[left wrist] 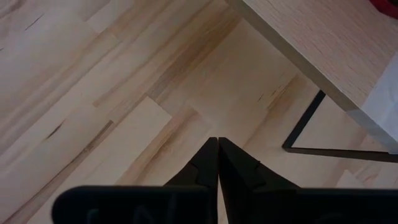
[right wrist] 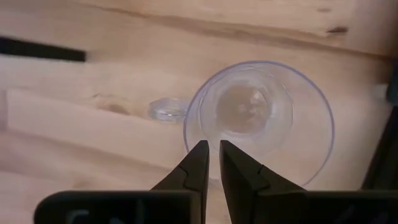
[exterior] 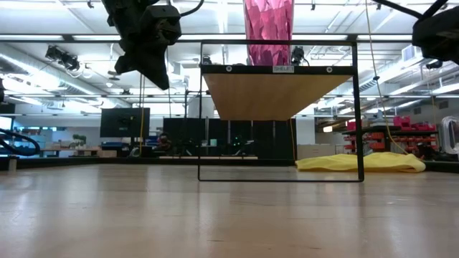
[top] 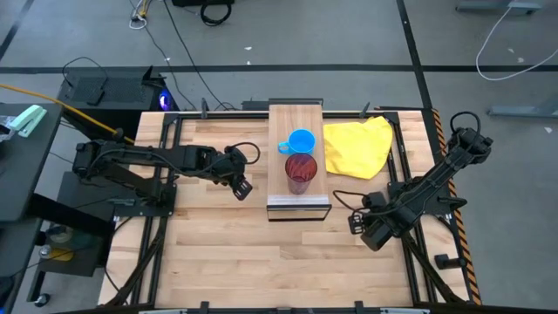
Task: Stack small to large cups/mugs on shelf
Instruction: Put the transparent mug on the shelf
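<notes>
The red tumbler (top: 301, 173) stands upright on the near part of the light-wood shelf (top: 283, 122). It also shows in the low view (exterior: 269, 25). The blue mug (top: 301, 141) stands on the shelf just behind it, handle toward the table's left. My right gripper (top: 366, 231) is right of the shelf's near end, slightly open above the clear glass cup (right wrist: 258, 118). My left gripper (top: 242, 187) hangs shut and empty above the table, left of the shelf. It also shows in the low view (exterior: 147, 61). My right gripper has its two fingers above the clear cup's rim (right wrist: 210, 169), on the side nearest the wrist. The fingers come from above, pointing down. The cup is upright, mouth up. I cannot tell whether its base is on the table.
A crumpled yellow cloth (top: 357, 146) lies on the table right of the shelf's far half. The shelf stands on a thin dark frame (exterior: 355, 115) with open room under it. Bare wood tabletop (top: 261, 262) stretches along the near side.
</notes>
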`<state>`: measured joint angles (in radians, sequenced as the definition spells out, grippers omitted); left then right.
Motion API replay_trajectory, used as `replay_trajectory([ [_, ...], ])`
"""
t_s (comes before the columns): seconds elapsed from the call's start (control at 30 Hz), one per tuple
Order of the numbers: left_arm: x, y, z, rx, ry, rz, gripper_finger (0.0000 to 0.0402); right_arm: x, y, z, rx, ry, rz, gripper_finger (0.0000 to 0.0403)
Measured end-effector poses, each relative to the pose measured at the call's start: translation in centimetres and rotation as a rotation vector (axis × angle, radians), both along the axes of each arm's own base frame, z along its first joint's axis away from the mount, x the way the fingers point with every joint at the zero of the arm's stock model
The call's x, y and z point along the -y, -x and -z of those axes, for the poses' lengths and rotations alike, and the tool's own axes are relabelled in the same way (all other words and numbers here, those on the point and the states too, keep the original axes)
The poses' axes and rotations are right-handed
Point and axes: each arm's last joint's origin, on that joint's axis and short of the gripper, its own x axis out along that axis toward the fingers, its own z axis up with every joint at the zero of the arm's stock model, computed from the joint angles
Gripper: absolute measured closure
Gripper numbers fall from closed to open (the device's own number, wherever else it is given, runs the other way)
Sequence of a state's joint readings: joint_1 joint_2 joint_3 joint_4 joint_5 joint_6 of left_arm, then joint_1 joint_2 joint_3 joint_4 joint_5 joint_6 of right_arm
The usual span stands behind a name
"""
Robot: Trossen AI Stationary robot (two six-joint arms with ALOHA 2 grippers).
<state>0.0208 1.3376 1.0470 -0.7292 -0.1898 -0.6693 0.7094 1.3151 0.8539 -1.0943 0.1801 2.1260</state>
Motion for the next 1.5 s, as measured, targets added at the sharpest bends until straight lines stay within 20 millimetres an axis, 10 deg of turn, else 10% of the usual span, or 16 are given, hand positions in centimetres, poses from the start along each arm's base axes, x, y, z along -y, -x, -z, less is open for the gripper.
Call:
replay_trajectory([
  [0.97, -0.4, 0.0, 0.0, 0.004, 0.010, -0.030, 0.0378, -1.8, -1.9, -0.7, 0.201, -0.148, -0.322, 0.0358],
  [1.5, -0.4, 0.0, 0.0, 0.005, 0.013, -0.038, 0.0368, -0.3, -0.6, -6.9, 0.121, 0.058, -0.087, 0.0373],
])
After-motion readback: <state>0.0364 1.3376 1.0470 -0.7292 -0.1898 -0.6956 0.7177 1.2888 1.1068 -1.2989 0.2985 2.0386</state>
